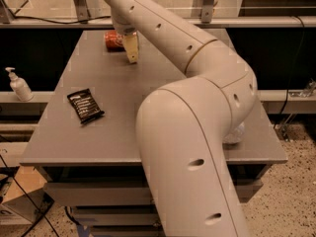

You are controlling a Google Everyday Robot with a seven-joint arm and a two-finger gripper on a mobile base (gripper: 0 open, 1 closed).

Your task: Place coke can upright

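The coke can [113, 39] is red and lies on its side at the far end of the grey table [123, 132], left of centre. My gripper [130, 51] hangs down from the long white arm, in front of the can's right half and just above the table top. I cannot tell whether it touches the can. Part of the can is hidden behind the wrist.
A black snack packet [85, 105] lies on the table's left side. A clear water bottle [235, 133] peeks out from behind my arm at the right edge. A soap dispenser [19, 85] stands on the left shelf. A rail runs behind the table.
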